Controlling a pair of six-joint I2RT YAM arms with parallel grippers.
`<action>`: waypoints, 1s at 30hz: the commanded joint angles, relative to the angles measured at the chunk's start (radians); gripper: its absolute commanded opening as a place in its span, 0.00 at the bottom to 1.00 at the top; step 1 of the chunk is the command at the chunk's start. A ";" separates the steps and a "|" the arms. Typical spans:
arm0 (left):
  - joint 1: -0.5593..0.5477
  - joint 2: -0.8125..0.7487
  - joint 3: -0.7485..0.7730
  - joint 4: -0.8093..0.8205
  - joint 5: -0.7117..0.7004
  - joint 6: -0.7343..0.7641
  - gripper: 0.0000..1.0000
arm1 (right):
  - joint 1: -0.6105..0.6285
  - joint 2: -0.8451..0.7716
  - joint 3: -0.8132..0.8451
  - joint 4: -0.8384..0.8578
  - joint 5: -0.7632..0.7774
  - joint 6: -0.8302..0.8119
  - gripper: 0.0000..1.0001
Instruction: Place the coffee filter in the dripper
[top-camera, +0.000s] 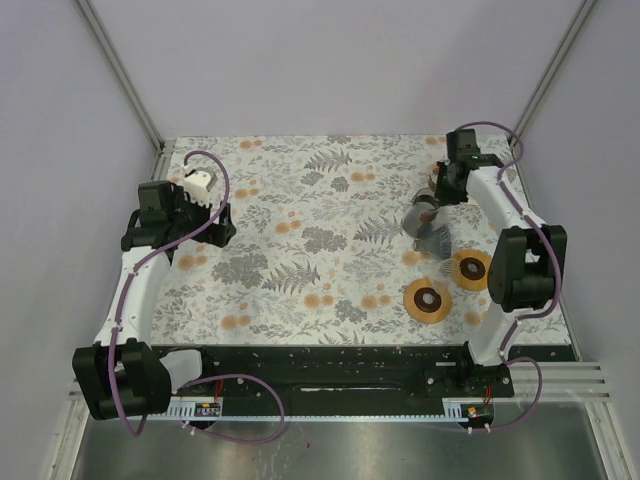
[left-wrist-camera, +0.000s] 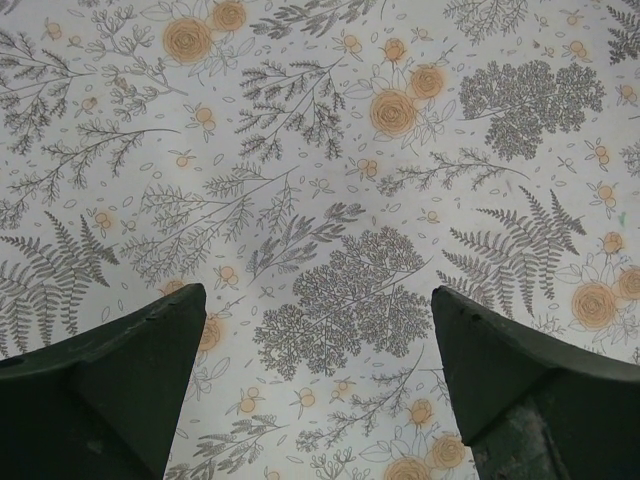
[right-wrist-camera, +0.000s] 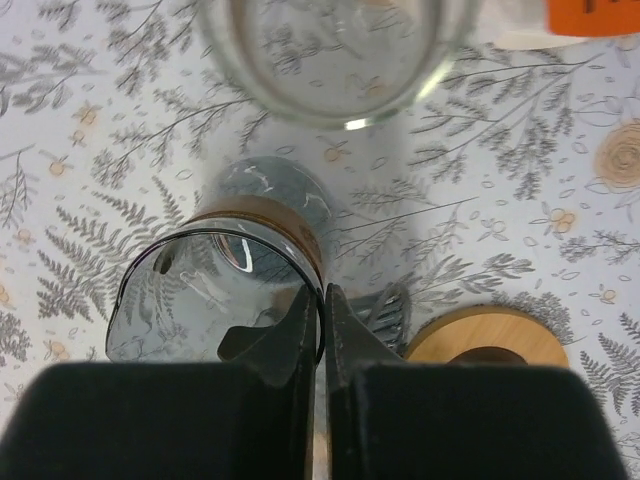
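The dripper (right-wrist-camera: 215, 285) is smoky glass with a wooden collar and stands upright on the flowered mat; it also shows in the top view (top-camera: 424, 214). My right gripper (right-wrist-camera: 322, 312) is shut on its rim, one finger inside the glass and one outside; in the top view the right gripper (top-camera: 437, 197) is right of centre. A grey ribbed coffee filter (right-wrist-camera: 392, 312) lies just right of the dripper, partly hidden by my fingers, and shows in the top view (top-camera: 436, 241) too. My left gripper (left-wrist-camera: 318, 330) is open and empty over the mat at the far left (top-camera: 218, 222).
A clear glass vessel (right-wrist-camera: 330, 50) stands just beyond the dripper. A wooden ring (right-wrist-camera: 488, 340) lies to the right; the top view shows two wooden rings (top-camera: 427, 300) (top-camera: 470, 269) near the right arm. An orange-labelled item (right-wrist-camera: 592, 15) is at the far right.
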 joint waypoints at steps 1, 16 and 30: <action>0.002 -0.013 0.055 -0.042 0.012 0.022 0.99 | 0.140 0.014 0.085 -0.094 0.093 -0.025 0.00; 0.014 -0.026 0.056 -0.127 0.010 0.053 0.99 | 0.591 0.271 0.402 -0.154 -0.073 -0.277 0.00; 0.031 -0.022 0.055 -0.127 0.020 0.048 0.99 | 0.668 0.314 0.494 -0.186 -0.160 -0.271 0.43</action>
